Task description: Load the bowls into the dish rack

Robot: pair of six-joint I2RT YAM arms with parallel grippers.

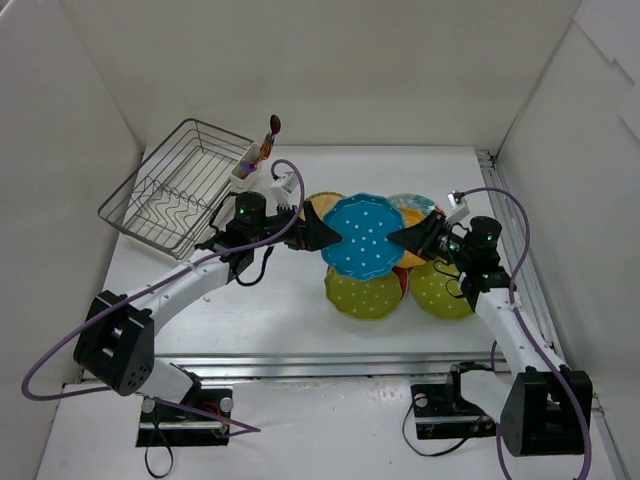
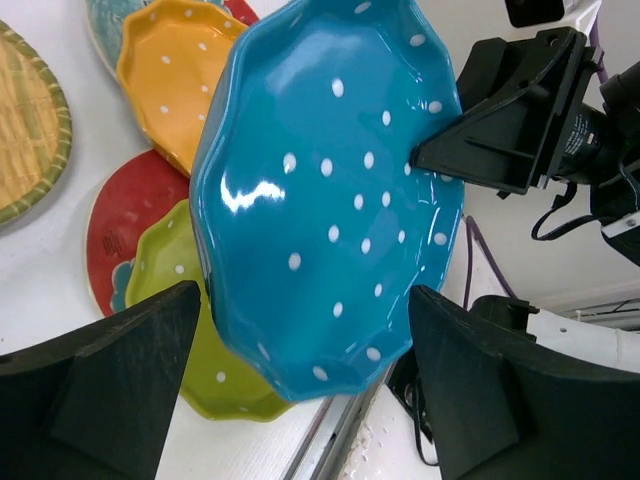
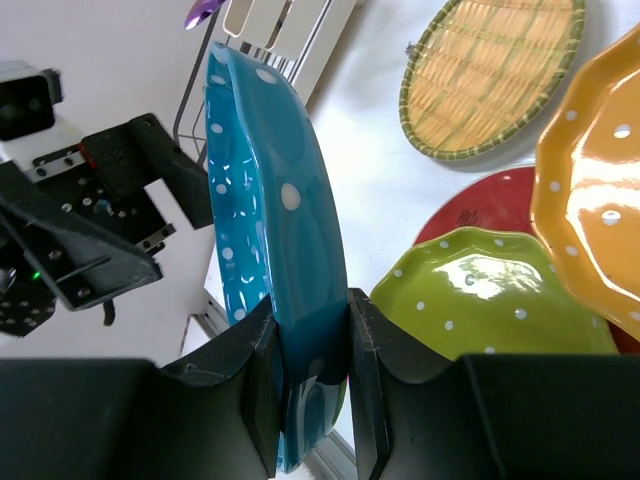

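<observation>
1. You cannot read the dark marks on the red bowl (image 2: 118, 235); they are too small.
2. Your right claw (image 3: 310, 320) is clamped on the right rim of the blue bowl (image 1: 365, 237), one finger on each face. Its wrist camera sees the bowl edge-on.
3. Your left claw (image 2: 300, 300) has its fingers wide apart, with the bowl's left rim between them. You cannot tell whether either finger touches it.
4. The blue bowl hangs over the middle of the bench (image 1: 250, 320), above the other bowls, with its hollow facing up.
5. Under it, two green bowls (image 1: 362, 297) lie toward the near edge. The orange bowl (image 2: 170, 75) and the tan woven bowl (image 3: 490, 70) lie toward the far edge.
6. The dish rack (image 1: 175, 190) sits in the far-left corner, its long axis slanting from the far edge toward the left edge. Its white cup (image 1: 244, 170) is on the side nearest the bowls.
</observation>
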